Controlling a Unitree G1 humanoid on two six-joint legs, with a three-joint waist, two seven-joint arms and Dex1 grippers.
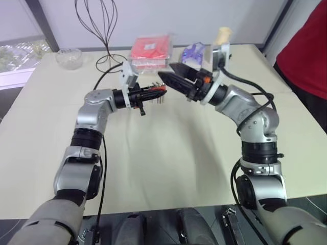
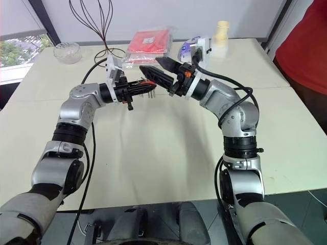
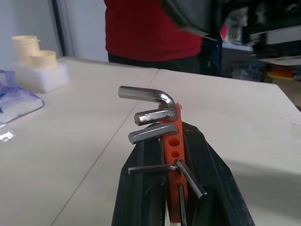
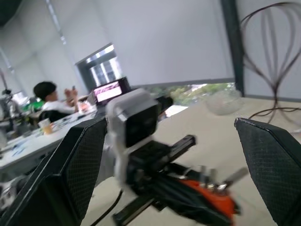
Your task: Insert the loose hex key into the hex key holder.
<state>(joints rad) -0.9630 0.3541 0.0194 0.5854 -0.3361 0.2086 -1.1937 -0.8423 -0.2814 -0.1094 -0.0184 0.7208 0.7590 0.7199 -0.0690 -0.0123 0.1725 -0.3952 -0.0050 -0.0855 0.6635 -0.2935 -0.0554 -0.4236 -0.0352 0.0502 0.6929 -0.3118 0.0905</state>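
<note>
Two grippers are raised over the table (image 1: 168, 153), tips nearly meeting: the left gripper (image 1: 159, 92) is clamped on the hex key holder (image 3: 173, 155), whose long axis runs left to right along the fingers, keys protruding sideways. Just to its right, the right gripper (image 1: 168, 80) is spread wide and empty. Whether the thin key (image 3: 149, 168) crossing the holder is the loose hex key cannot be told.

Cream table (image 1: 168, 153), pale wall behind, window (image 1: 20, 51) at left

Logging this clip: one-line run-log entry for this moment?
left gripper: shut on small orange plastic hex key holder | right gripper: open, empty | holder above table
</note>
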